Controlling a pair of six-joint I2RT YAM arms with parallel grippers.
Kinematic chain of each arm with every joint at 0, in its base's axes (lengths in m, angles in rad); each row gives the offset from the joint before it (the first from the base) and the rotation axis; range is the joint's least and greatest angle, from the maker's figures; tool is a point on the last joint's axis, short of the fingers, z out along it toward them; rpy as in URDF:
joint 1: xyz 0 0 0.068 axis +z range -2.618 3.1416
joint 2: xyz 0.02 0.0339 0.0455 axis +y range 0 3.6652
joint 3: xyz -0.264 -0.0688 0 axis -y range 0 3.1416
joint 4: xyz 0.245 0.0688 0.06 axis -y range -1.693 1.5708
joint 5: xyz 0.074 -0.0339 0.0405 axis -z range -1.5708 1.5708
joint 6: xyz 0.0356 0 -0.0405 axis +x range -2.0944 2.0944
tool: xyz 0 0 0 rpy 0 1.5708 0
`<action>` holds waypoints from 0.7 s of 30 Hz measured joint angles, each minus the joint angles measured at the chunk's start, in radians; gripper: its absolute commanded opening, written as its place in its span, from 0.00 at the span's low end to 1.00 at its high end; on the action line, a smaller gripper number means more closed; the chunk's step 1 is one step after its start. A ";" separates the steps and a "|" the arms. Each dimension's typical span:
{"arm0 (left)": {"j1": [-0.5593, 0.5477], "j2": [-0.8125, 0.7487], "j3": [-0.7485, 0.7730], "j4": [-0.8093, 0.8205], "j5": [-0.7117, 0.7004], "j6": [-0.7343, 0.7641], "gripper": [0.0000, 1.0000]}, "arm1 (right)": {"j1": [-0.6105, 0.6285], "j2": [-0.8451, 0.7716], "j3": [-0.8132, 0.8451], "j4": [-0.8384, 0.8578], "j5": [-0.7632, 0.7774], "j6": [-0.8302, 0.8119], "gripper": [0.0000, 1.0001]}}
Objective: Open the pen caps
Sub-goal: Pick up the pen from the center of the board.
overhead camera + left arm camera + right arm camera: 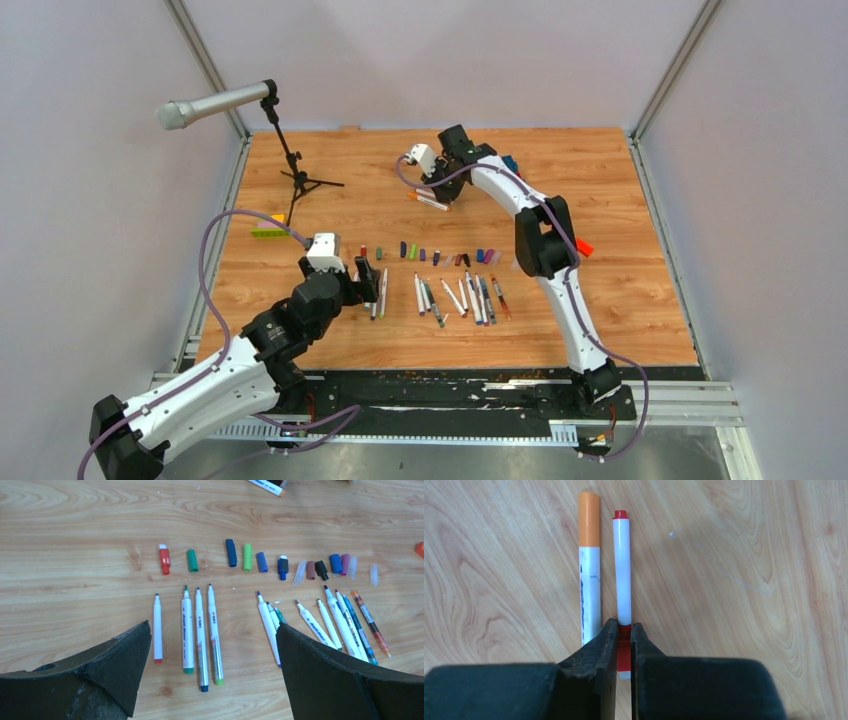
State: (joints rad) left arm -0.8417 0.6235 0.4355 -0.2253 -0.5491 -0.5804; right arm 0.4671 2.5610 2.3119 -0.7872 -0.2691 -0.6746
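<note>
Currently the right gripper (624, 626) is pinched tight on the red cap (623, 664) of a white pen (622, 570) lying on the far part of the table (630, 210), with an orange-capped pen (590, 575) just beside it. The left gripper (212, 626) hangs wide open and empty above the uncapped pens (200, 635), with the loose caps (246, 557) lined up beyond them.

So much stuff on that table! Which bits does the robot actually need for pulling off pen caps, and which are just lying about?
For the job:
loose pen caps
uncapped pens
red pen, gripped at its cap by the right end effector
orange-capped pen beside it

Just lying about:
microphone on its stand
green-yellow brick bar
orange block
</note>
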 measured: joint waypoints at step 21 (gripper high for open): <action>0.000 0.029 -0.021 0.111 0.117 -0.108 1.00 | -0.108 -0.214 -0.325 -0.073 0.071 0.001 0.17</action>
State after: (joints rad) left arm -0.8417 0.6529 0.4149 -0.1139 -0.4320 -0.6880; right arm 0.3595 2.3470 1.9865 -0.8604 -0.1986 -0.6735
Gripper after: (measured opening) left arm 1.000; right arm 0.142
